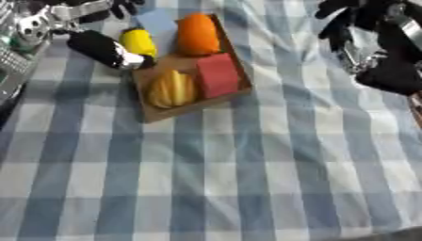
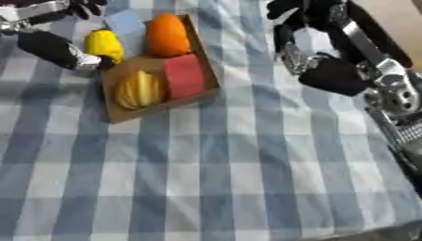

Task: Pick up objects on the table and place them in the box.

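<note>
A shallow cardboard box (image 1: 188, 109) lies at the upper left of the checked cloth. Inside are an orange (image 1: 198, 34), a red block (image 1: 217, 75) and a croissant (image 1: 171, 88). A smooth yellow fruit (image 1: 138, 42) sits at the box's far left edge; I cannot tell if it is inside or on the rim. A light blue piece (image 1: 157, 21) lies at the far corner. A black finger of my left hand, with a silver end (image 1: 103, 48), rests against the box's left side. My left hand (image 1: 122, 6) hangs open at the top left. My right hand (image 2: 290, 36) is open at the top right, holding nothing.
The blue and white checked cloth (image 1: 247, 179) spreads across the near half of the table. My right forearm (image 2: 334, 75) and its silver joints (image 2: 395, 94) run down the right edge. Grey equipment (image 1: 10, 66) shows at the left edge.
</note>
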You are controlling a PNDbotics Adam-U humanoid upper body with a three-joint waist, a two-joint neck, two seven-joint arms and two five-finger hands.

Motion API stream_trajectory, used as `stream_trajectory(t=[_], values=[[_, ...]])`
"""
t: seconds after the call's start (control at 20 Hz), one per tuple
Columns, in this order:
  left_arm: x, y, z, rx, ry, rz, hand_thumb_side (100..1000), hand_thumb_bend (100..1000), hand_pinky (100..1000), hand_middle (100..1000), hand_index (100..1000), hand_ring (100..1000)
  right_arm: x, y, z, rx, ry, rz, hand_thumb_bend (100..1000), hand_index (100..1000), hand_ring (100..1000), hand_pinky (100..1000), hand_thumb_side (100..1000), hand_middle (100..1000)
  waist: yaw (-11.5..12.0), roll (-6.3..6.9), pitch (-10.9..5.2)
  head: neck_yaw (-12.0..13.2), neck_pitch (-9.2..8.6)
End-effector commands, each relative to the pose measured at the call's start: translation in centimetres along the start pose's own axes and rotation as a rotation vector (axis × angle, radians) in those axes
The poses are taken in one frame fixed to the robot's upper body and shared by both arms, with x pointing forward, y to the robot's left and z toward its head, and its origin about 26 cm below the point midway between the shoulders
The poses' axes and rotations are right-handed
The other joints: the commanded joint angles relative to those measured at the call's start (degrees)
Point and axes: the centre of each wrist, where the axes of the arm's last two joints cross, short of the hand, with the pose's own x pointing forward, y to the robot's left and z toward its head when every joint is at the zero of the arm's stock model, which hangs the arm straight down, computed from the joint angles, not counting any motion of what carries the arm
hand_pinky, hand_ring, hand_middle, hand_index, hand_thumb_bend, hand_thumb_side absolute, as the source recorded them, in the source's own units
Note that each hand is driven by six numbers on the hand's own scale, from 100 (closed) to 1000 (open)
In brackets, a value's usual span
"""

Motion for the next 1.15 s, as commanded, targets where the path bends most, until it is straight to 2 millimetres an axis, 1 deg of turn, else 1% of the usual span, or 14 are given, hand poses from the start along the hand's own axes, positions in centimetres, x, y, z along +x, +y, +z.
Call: stream_trajectory(t=[0.05,0.15,0.25,0.35,0.4,0.45,0.55,0.6,0.65,0.7,0.8,0.9,1.0,1.15], values=[[0.1,1.5,0.9,0.039,0.008,-0.018,535,513,901,841,1000,853,0.5,-0.6,-0.2,-0.005,-0.017,0.014,100,794,608,674,512,693,0.0,-0.13,-1.86,-0.2,0.23],[0.3,1.7,1.1,0.048,0.0,-0.01,540,499,899,835,992,847,0.5,-0.6,-0.2,-0.006,-0.018,0.014,100,794,608,674,510,693,0.1,-0.21,-1.94,-0.3,0.28],[0.7,2.4,1.8,0.085,-0.015,0.001,533,428,886,805,931,825,0.5,-0.7,-0.2,-0.007,-0.019,0.013,100,794,608,675,505,693,0.3,-0.32,-2.14,-0.4,0.45],[1.6,3.6,3.7,0.201,-0.037,0.002,540,388,865,757,860,788,0.5,-0.8,-0.2,-0.012,-0.024,0.014,100,794,608,675,493,693,0.7,-0.35,-2.46,-0.7,0.85],[2.2,4.3,5.3,0.286,-0.06,0.008,554,370,860,750,843,785,0.6,-1.0,-0.2,-0.016,-0.029,0.014,100,795,609,675,487,694,1.0,-0.39,-2.65,-1.0,1.07],[2.7,5.0,7.2,0.388,-0.089,0.035,570,331,852,747,831,778,0.6,-1.1,-0.3,-0.021,-0.035,0.015,100,795,609,676,477,694,1.4,-0.47,-2.9,-1.4,1.33],[3.3,6.3,11.7,0.638,-0.138,0.134,552,284,848,750,830,764,0.7,-1.4,-0.3,-0.031,-0.046,0.014,100,795,609,676,459,695,2.3,-0.61,-3.53,-2.1,1.7],[3.1,6.6,13.6,0.775,-0.158,0.197,551,270,850,757,837,768,0.7,-1.6,-0.3,-0.036,-0.052,0.011,100,795,610,677,452,695,2.7,-0.66,-3.96,-2.4,1.83],[2.4,6.6,14.8,0.887,-0.175,0.257,555,279,856,769,851,780,0.7,-1.7,-0.3,-0.041,-0.055,0.007,100,795,611,679,441,696,3.1,-0.68,-4.4,-2.6,1.95],[1.5,6.3,15.7,0.976,-0.191,0.311,565,295,860,777,858,787,0.7,-1.8,-0.3,-0.047,-0.059,0.002,100,796,612,680,438,696,3.5,-0.68,-4.87,-2.6,2.08],[-0.8,4.7,16.8,1.086,-0.216,0.416,581,307,867,794,889,801,0.7,-1.9,-0.2,-0.056,-0.068,-0.013,100,797,617,685,427,699,4.4,-0.66,-5.93,-2.4,2.34],[-2.8,2.7,17.7,1.149,-0.225,0.511,586,339,876,813,914,820,0.7,-2.0,-0.3,-0.066,-0.08,-0.032,100,802,625,691,419,704,5.1,-0.73,-7.0,-2.0,2.53],[-4.5,0.5,18.4,1.198,-0.231,0.566,582,366,879,820,928,830,0.7,-2.1,-0.3,-0.079,-0.095,-0.05,100,811,637,697,415,714,5.7,-0.86,-7.93,-1.7,2.77],[-6.4,-3.0,19.4,1.255,-0.213,0.614,566,414,881,823,934,832,0.7,-2.2,-0.2,-0.099,-0.125,-0.074,100,818,651,703,417,724,6.3,-1.11,-9.07,-1.9,3.15]])
